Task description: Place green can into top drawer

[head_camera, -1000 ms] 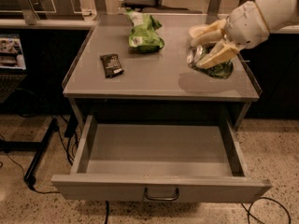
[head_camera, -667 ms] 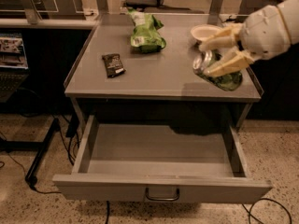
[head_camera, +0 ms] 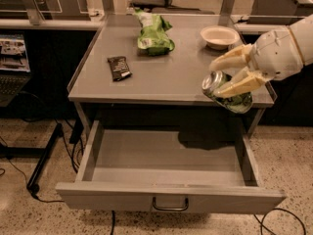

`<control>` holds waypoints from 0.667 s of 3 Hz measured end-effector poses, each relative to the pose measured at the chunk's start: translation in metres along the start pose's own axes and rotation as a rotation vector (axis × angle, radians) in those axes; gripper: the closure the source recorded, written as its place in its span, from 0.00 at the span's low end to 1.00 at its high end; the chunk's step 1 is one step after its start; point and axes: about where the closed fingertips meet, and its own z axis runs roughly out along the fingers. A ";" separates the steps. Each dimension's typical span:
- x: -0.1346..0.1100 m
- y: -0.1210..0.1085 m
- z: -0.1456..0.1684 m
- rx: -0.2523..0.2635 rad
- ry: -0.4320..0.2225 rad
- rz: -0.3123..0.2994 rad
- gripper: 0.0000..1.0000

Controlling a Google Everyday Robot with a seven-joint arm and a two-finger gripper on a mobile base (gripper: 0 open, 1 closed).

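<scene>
**Item 1: green can** (head_camera: 237,103). Count: one.
- Description: small soda can with a green-and-white body and silver ends.
- Location: held in the air and tilted, one silver end turned up and to the left. It sits at the front right edge of the table (head_camera: 171,84), above the right side of the top drawer (head_camera: 171,196).

**Item 2: gripper** (head_camera: 215,79). Count: one.
- Location: at the right of the view.
- State: its two pale fingers (head_camera: 234,58) are pinched onto the can, one on each side of the body.

**Handling note, green can**
- The can is judged light, with a thin wall. It is stiff end to end but would dent under a hard squeeze.
- The smooth metal skin is likely slippery.
- The best hold is across the mid-body, as taken here.
- Whether it is full or empty cannot be told.

**Item 3: top drawer.** Count: one. It is pulled out, with one dark handle (head_camera: 170,204) at the centre of the front panel.

**Other stock on the table**
- Chip bag (head_camera: 154,34), bright green: one.
- Dark wrapped bar (head_camera: 119,67), probably a snack: one.
- White bowl (head_camera: 219,35): one.
</scene>
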 end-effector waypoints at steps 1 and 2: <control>0.002 0.003 0.020 -0.022 -0.015 0.007 1.00; 0.012 0.012 0.050 -0.013 -0.023 0.054 1.00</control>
